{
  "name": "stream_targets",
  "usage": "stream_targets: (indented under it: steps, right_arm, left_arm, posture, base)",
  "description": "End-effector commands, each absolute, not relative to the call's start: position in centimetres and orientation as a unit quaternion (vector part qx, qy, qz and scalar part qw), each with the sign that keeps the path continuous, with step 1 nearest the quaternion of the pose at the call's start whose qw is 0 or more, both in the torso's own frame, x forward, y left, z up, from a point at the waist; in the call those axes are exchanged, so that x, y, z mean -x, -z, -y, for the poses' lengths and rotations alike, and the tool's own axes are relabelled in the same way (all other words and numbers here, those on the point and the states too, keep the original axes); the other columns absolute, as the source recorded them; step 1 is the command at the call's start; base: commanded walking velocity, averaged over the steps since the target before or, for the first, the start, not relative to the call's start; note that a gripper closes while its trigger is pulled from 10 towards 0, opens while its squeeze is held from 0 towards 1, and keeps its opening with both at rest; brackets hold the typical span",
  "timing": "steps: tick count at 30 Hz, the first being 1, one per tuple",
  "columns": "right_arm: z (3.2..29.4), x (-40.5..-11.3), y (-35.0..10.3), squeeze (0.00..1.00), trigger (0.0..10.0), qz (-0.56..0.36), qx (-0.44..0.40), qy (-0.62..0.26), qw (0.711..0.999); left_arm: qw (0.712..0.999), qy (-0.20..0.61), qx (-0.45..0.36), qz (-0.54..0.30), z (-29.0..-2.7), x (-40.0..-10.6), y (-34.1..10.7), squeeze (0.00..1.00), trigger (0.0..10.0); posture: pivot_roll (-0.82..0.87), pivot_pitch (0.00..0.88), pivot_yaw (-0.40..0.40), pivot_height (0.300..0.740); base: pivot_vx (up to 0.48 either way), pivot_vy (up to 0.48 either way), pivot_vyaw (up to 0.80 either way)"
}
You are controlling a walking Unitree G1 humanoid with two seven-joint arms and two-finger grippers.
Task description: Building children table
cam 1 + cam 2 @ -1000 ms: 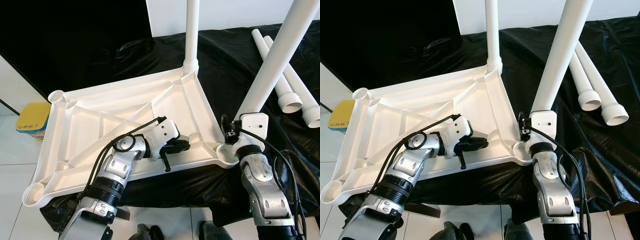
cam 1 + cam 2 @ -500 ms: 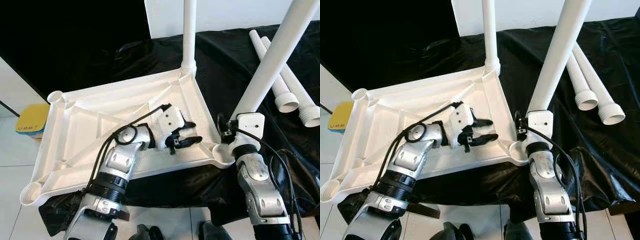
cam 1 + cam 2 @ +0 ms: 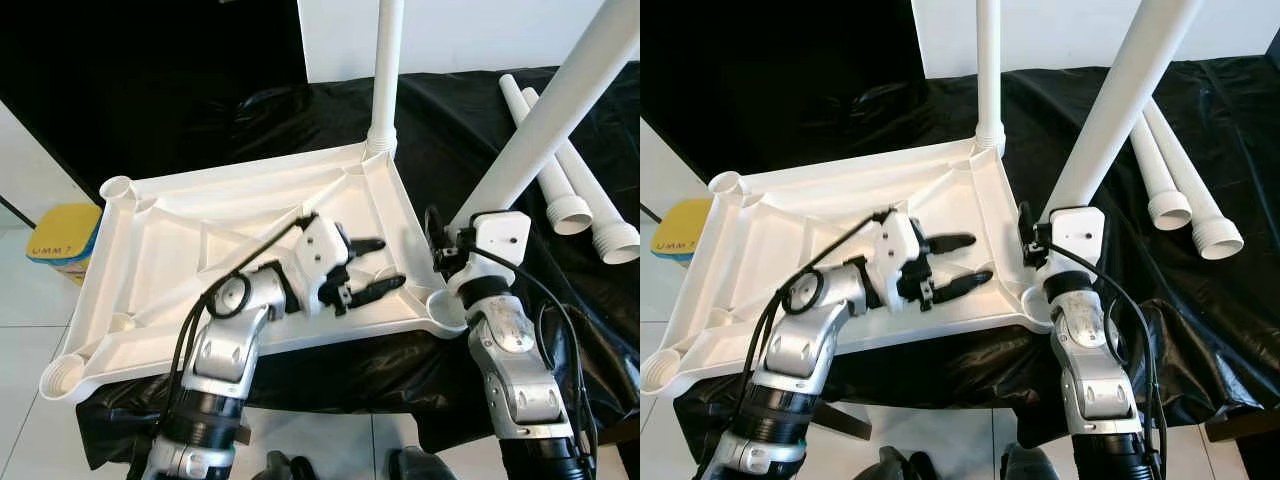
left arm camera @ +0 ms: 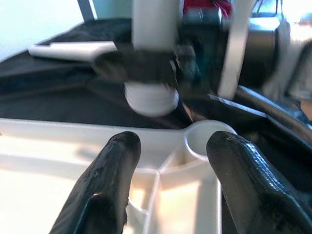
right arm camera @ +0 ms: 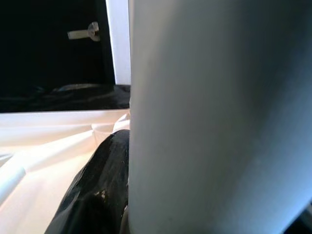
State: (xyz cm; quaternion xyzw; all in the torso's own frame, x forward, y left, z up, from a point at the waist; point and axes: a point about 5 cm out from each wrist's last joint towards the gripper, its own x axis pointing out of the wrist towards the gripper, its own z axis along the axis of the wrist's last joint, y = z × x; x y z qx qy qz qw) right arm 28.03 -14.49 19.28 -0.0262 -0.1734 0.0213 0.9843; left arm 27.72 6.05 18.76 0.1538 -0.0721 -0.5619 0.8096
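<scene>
On black-draped surface [image 3: 470, 130], upturned white tabletop [image 3: 180, 260], one leg [image 3: 384, 70] upright in far corner socket, left gripper [image 3: 375, 268] fingers spread over tray, right gripper [image 3: 437, 250] clasping tilted leg [image 3: 545, 120] above near socket [image 3: 445, 308], two spare legs [image 3: 560, 170] lying beyond.

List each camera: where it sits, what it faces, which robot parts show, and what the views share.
Left and right eye views: head, looking down at the upturned tabletop; both arms show.
Left wrist view: along the open left gripper toward the corner socket.
Right wrist view: against the table leg held by the right gripper.
Shared: the tabletop and the leg held by the right gripper.
</scene>
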Motion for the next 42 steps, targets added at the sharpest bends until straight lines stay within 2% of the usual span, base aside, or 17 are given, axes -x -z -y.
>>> stream_targets:
  steps: [1, 8, 15, 18, 28, 42]
  right_arm:
    - [14.5, -27.7, -19.9, 0.00, 10.0, 0.192, 0.020, -0.016, 0.981]
    - [14.5, -26.6, -19.5, 0.00, 10.0, 0.189, 0.016, -0.022, 0.982]
    - [14.4, -25.7, -18.9, 0.00, 10.0, 0.180, 0.007, -0.025, 0.983]
    - [14.4, -24.7, -18.0, 0.00, 10.0, 0.166, 0.001, -0.031, 0.986]
    - [14.5, -23.1, -15.8, 0.00, 10.0, 0.129, 0.006, -0.055, 0.990]
    - [15.4, -23.5, -12.9, 0.00, 10.0, 0.083, 0.013, -0.057, 0.995]
  left_arm:
    - [0.843, 0.508, -0.161, 0.069, -6.4, -27.8, -18.4, 0.00, 10.0]
    - [0.829, 0.531, -0.172, 0.031, -6.2, -26.1, -16.5, 0.00, 10.0]
    - [0.828, 0.529, -0.186, 0.012, -6.2, -25.8, -15.7, 0.00, 10.0]
    - [0.839, 0.515, -0.174, 0.007, -6.3, -25.9, -15.3, 0.00, 10.0]
    - [0.850, 0.505, -0.150, 0.002, -6.6, -25.7, -15.4, 0.00, 10.0]
    - [0.844, 0.520, -0.134, 0.004, -6.3, -25.0, -15.7, 0.00, 10.0]
  posture:
    - [-0.21, 0.100, 0.063, 0.740]
    - [-0.20, 0.103, 0.047, 0.740]
    - [-0.19, 0.107, 0.041, 0.740]
    - [-0.20, 0.105, 0.037, 0.740]
    - [-0.20, 0.098, 0.037, 0.740]
    - [-0.20, 0.082, 0.039, 0.740]
  base:
    - [0.000, 0.000, 0.00]
    - [0.000, 0.000, 0.00]
    - [0.000, 0.000, 0.00]
    - [0.000, 0.000, 0.00]
    - [0.000, 0.000, 0.00]
    - [0.000, 0.000, 0.00]
